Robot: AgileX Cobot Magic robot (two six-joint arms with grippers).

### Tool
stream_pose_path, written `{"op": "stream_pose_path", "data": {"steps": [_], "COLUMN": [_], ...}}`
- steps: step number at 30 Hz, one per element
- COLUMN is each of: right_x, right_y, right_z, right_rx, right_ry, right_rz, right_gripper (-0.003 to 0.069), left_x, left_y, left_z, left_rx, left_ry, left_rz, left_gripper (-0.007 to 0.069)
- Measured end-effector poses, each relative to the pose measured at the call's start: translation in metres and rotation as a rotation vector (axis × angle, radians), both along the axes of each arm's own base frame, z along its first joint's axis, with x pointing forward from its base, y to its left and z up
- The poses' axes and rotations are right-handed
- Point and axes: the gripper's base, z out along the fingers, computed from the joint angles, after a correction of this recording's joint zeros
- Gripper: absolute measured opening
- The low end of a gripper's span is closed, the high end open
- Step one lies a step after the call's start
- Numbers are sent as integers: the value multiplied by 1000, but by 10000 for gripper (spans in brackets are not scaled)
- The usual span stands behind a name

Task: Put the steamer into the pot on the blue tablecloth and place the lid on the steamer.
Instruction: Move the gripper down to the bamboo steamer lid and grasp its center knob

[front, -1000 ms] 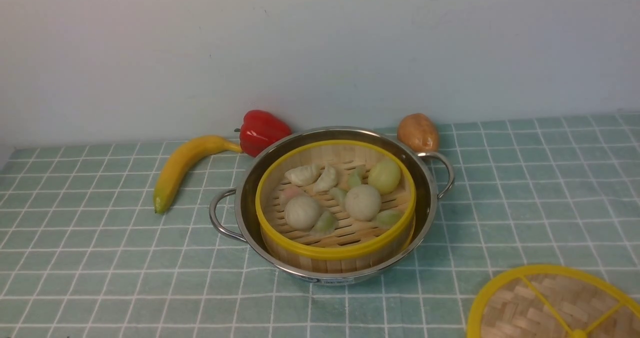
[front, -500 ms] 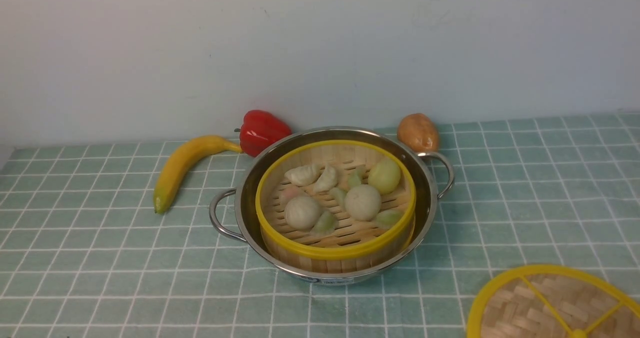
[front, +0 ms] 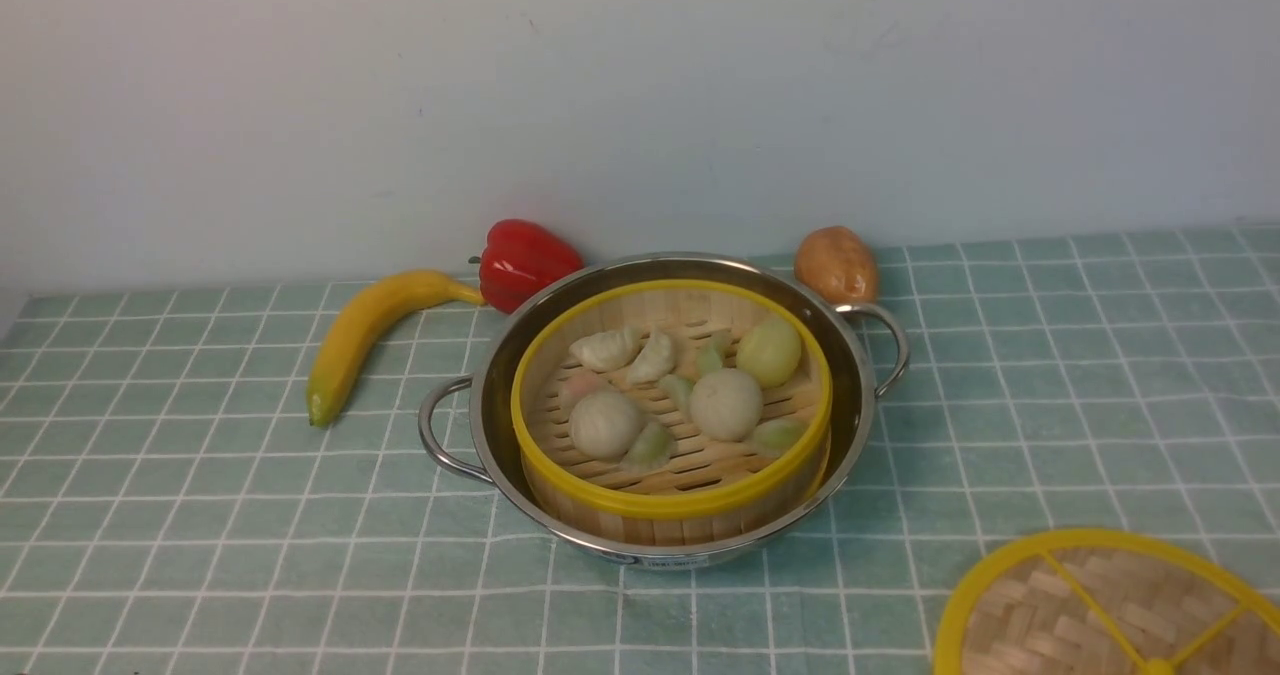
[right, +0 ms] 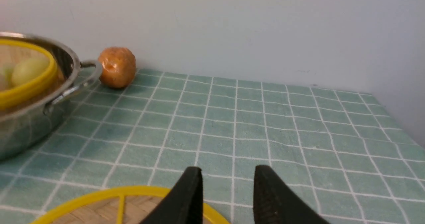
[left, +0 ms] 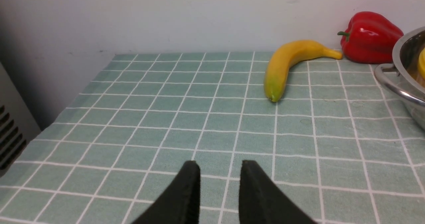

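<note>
The steel pot (front: 855, 380) stands mid-table on the blue tablecloth (front: 200, 515). Inside it sits the bamboo steamer (front: 670, 503), upright, with pale dumplings and buns on its slats. The woven lid (front: 1060, 605) lies flat on the cloth at the front right, cut off by the picture's edge. Neither arm shows in the front view. In the left wrist view my left gripper (left: 220, 164) is open over bare cloth, well short of the pot (left: 406, 84). My right gripper (right: 228, 169) is open well above the lid's (right: 99, 210) yellow rim, holding nothing.
A banana (front: 360, 335) and a red pepper (front: 525, 260) lie behind the pot on its left. A brown potato (front: 837, 263) sits by the right handle near the back wall. The cloth's left edge (left: 59, 111) drops off beside a grey vented unit.
</note>
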Motion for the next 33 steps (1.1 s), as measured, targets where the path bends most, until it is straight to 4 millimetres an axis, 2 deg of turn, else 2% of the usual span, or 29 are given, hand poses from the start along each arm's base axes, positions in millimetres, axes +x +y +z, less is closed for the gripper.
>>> {"op": "stream_pose_path", "data": {"steps": [2,5,9,14,17,19,24,25,28,33], "right_x": [-2,-9,-27,-43,-44,-45,-39,-39,-22,11], "right_y": [0,0,-1,1,5,6,13,13,17,24], "right_z": [14,50,102,131,135,133,122,121,116,101], "right_rx": [68,119,160,251,336,325,111,101,-48,-107], "right_ry": [-42,-150,-256,-299,-294,-242,80,92,289,549], "right_rz": [-4,-1,4,35,75,87,136,140,220,326], "right_gripper": [243,243,243,243,243,243,243,243,243,243], "left_x": [0,0,0,0,0,0,0,0,0,0], "left_y": [0,0,0,0,0,0,0,0,0,-3], "left_z": [0,0,0,0,0,0,0,0,0,0], "left_rx": [0,0,0,0,0,0,0,0,0,0], "left_ry": [0,0,0,0,0,0,0,0,0,0], "left_rz": [0,0,0,0,0,0,0,0,-5,-49], "left_gripper": [169,169,181,185,191,194,202,202,202,211]}}
